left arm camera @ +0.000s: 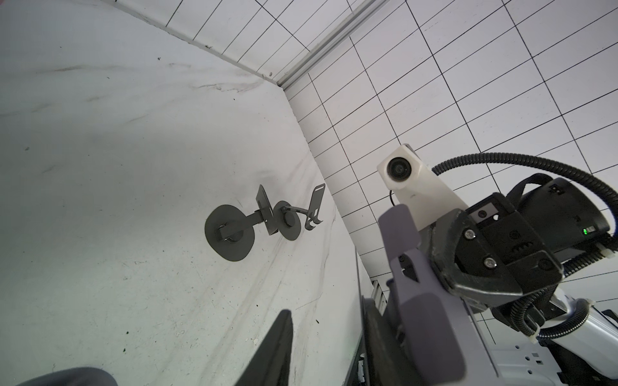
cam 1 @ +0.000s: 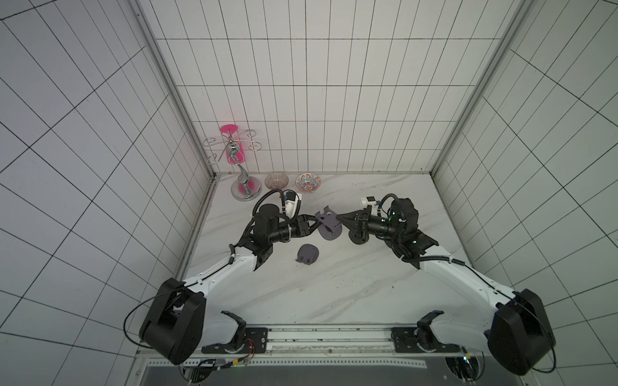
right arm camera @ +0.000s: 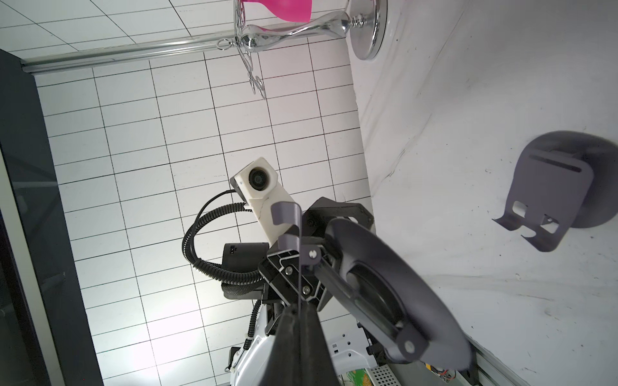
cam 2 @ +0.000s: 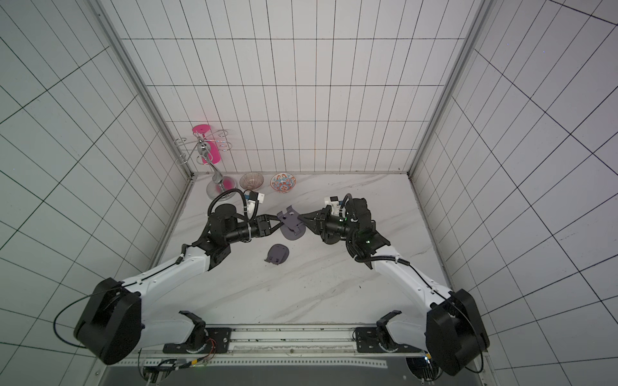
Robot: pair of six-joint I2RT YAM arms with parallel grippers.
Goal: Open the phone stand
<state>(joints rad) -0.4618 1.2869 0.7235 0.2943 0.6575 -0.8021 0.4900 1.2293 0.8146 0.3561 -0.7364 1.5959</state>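
1. First, nearest of the loose things, a folded grey phone stand (cam 1: 307, 254) lies flat on the marble table (cam 1: 334, 294), just left of centre and apart from both arms.
2. Just beyond it, at the table's middle, the two arms meet tip to tip around the task's phone stand (cam 1: 326, 220), which is held off the table with its plate and round base at an angle to each other.
3. On the right, the right gripper (cam 1: 337, 219) has its fingers (right arm camera: 297, 334) pressed together on the thin edge of the stand's plate.
4. On the left, the left gripper (cam 1: 315, 223) has its fingers (left arm camera: 279, 347) apart. In the left wrist view bare table shows between them, and the plate sits against the outer side of one finger.
5. Under the right arm, two dark opened stands (left arm camera: 230, 234) rest side by side on the table.
6. Farther back stand a ribbed bowl (cam 1: 277, 180) and a patterned bowl (cam 1: 308, 183).
7. In the far left corner stands a chrome rack (cam 1: 245, 190), with a pink item (cam 1: 234, 157) hanging from it.
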